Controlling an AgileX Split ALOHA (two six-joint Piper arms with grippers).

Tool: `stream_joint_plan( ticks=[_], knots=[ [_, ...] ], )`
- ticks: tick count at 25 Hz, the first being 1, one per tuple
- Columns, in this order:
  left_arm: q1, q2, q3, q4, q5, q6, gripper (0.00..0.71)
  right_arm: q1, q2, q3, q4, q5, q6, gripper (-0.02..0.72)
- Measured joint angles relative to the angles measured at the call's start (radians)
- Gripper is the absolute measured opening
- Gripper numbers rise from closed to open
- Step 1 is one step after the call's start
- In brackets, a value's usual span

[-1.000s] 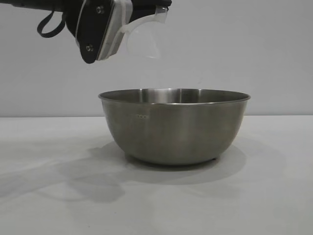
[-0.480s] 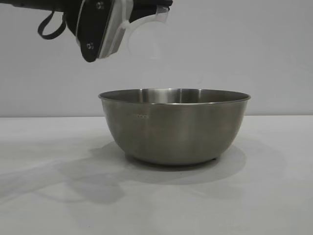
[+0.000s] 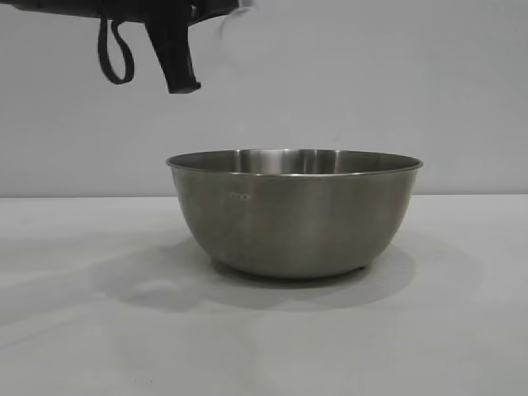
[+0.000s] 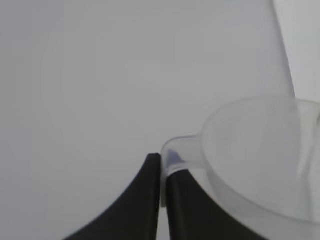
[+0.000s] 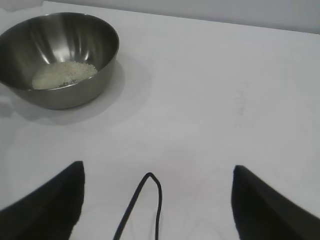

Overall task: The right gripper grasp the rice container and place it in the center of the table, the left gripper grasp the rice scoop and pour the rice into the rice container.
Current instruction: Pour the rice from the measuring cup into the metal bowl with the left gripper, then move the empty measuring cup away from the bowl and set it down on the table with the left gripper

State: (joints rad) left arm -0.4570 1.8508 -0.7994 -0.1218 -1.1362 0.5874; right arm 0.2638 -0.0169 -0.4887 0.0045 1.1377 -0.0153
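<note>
A: How far along is the job judged to be?

B: Nearly finished. The bowl (image 3: pixel 294 212) is set on the surface (image 3: pixel 82 330), and a shallow heap of rice (image 5: pixel 64 74) is seen on the bowl's floor, so the pour is taken as done.

A: And the scoop?

B: The scoop (image 4: pixel 260 155) is pinched by its handle in the closed left end effector (image 4: pixel 164 172), held high above the bowl's left rim. It looks empty.

A: The other arm?

B: The right end effector (image 5: pixel 157 200) is parked well away from the bowl, spread wide, nothing gripped.
</note>
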Motion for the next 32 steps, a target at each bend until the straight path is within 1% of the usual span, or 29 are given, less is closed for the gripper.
stream_joint_plan(
  ticks=[6,10,12,19,32],
  knots=[
    [0.0,0.0,0.062,-0.27,0.0,-0.177,0.0,0.0,0.0,0.0,0.0,0.0,0.0,0.578],
    [0.0,0.001,0.125,-0.373,0.0,-0.269,0.0,0.0,0.0,0.0,0.0,0.0,0.0,0.578],
    [0.0,0.008,0.147,-0.39,0.0,-0.302,0.0,0.0,0.0,0.0,0.0,0.0,0.0,0.578],
    [0.0,0.126,0.168,-0.393,0.002,-0.37,0.0,0.0,0.0,0.0,0.0,0.0,0.0,0.578],
    [0.0,0.221,0.168,-0.387,0.0,-0.402,0.0,0.0,0.0,0.0,0.0,0.0,0.0,0.578]
  ],
)
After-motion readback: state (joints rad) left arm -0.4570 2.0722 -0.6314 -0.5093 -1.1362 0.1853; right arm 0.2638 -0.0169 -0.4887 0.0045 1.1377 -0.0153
